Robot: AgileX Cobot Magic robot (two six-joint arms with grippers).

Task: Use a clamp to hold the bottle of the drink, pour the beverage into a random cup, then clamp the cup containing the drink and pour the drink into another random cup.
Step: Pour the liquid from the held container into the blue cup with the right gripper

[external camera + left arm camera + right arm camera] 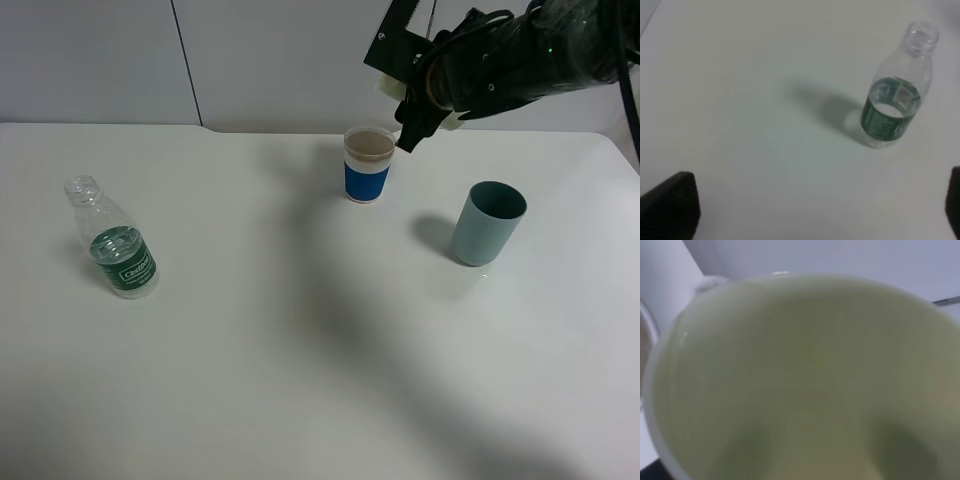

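The table point(300, 400): white, with a soft grey shadow across its middle.
My left gripper point(820, 200): my two dark fingers point(670, 207) stand wide apart over the table, holding nothing.
The bottle point(115, 245): upright on the table's left side, clear, capless, green label. It stands ahead of my left fingers, apart from them.
The teal tumbler point(488, 222): upright on the right side, mouth up.
The blue-banded cup point(367, 165): upright farther back, near the middle, well apart from the bottle.
My right gripper point(418, 110): raised at the back, just right of the middle, just above and beside the blue-banded cup's rim. My fingers are closed tight on the pale cup point(800, 380), whose yellow-green inside fills my wrist view. Whether it holds drink, I cannot tell.
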